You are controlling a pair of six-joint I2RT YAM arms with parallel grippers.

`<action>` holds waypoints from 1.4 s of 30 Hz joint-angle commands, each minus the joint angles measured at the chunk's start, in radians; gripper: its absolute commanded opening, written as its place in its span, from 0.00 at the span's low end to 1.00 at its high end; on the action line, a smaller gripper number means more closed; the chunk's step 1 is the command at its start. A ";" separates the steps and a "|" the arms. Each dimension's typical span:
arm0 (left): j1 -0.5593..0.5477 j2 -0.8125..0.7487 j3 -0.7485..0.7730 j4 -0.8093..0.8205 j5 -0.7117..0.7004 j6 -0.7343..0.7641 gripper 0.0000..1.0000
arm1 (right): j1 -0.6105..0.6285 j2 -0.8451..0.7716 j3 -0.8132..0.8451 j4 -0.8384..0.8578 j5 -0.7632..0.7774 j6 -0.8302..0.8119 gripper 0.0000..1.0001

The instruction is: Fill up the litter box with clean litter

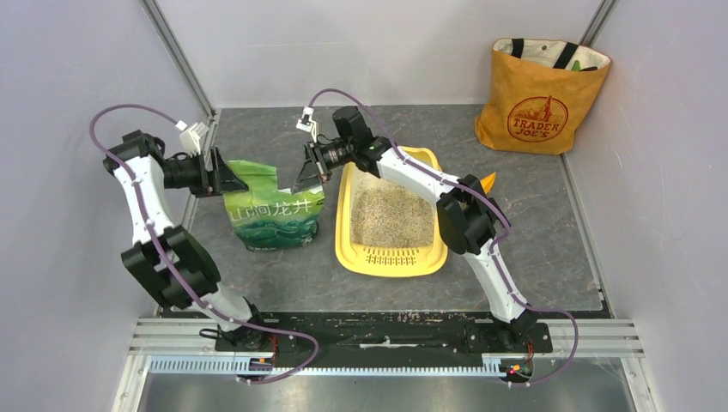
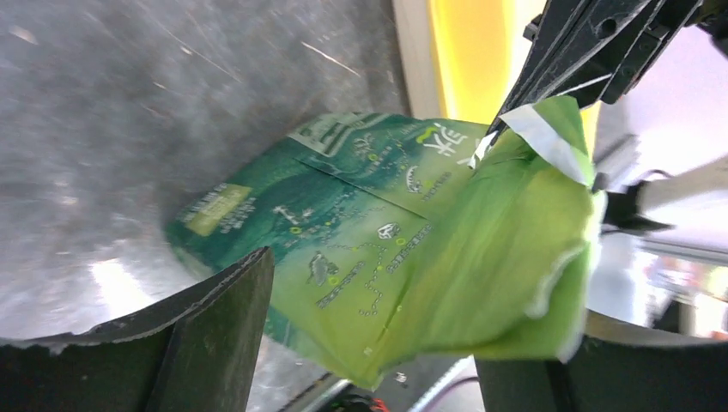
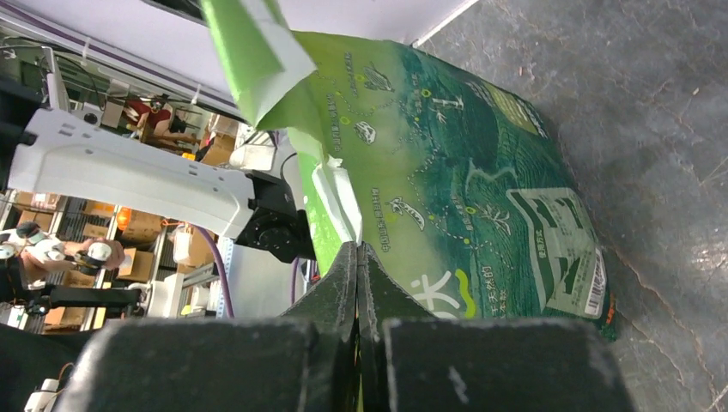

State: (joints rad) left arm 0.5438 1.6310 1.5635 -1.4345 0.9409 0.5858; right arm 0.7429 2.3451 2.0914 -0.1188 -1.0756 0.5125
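The yellow litter box point(image 1: 348, 249) lies mid-table with grey-beige litter point(image 1: 393, 215) spread over its floor and its slotted grate at the near end. The crinkly green bag point(image 1: 276, 215) stands just left of it. My right gripper point(image 1: 309, 172) is shut on the bag's top right corner; in the right wrist view point(image 3: 357, 249) the jaws are pressed together on the bag point(image 3: 446, 189). My left gripper point(image 1: 232, 178) is open at the bag's top left corner. In the left wrist view point(image 2: 421, 292) its fingers stand wide apart with the bag's top point(image 2: 464, 249) between them.
An orange Trader Joe's tote bag point(image 1: 539, 96) stands at the back right corner. An orange-yellow scoop point(image 1: 488, 182) pokes out behind the right arm beside the box. White walls close in on the left, back and right. A metal rail runs along the near edge.
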 commanded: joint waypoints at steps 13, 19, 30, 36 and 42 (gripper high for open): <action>-0.127 -0.304 0.078 -0.182 -0.202 0.811 0.86 | 0.016 0.057 0.140 -0.217 0.055 -0.137 0.00; -0.263 -0.361 -0.083 0.040 -0.242 0.800 0.89 | 0.018 0.060 0.143 -0.245 0.060 -0.163 0.00; -0.317 -0.264 -0.191 0.050 -0.280 1.063 0.88 | 0.019 0.065 0.160 -0.266 0.054 -0.183 0.00; -0.315 -0.262 -0.241 0.058 -0.354 1.101 0.69 | 0.017 0.054 0.162 -0.293 0.060 -0.223 0.00; -0.311 -0.254 -0.266 0.105 -0.358 1.110 0.21 | -0.048 -0.038 0.138 -0.293 0.064 -0.315 0.44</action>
State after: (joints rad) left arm 0.2287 1.3766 1.3079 -1.3624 0.6033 1.6421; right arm 0.7448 2.3890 2.2131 -0.3962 -1.0222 0.2958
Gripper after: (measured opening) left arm 0.291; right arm 0.324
